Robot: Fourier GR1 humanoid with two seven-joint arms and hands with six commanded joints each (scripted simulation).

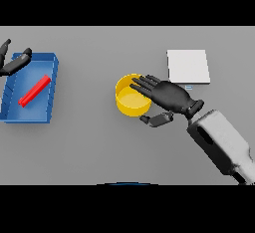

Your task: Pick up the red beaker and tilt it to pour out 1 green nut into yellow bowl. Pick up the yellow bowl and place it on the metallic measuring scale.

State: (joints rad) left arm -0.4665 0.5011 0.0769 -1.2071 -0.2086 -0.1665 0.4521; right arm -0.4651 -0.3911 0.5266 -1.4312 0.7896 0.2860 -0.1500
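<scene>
My right hand (169,96) is over the right rim of the yellow bowl (130,103), fingers straight and spread across the top, thumb low at the bowl's near-right side. Not clenched, nothing pinched yet; looks like a reach to grasp, contact with the rim likely but I can't tell for sure. Bowl sits on the grey table (99,147), mid-scene. Can't make out a green nut inside it.

Just beyond my wrist, up and to the right, is the metallic measuring scale (188,66), a pale square plate, bare on top, near the bowl but apart from it.

Far left: blue tray (52,92) with a red piece (35,90) lying flat in it, tilted diagonally. Presumably the red beaker, though it reads more like a bar. My left hand (15,62) hangs at the tray's far-left corner, fingers relaxed, holding nothing.

Step, as I judge it: bowl pickup, second half of the task. Next move calls for closing fingers and thumb on the bowl wall, lifting level, then a short carry right and away onto the scale plate, set down centred.
</scene>
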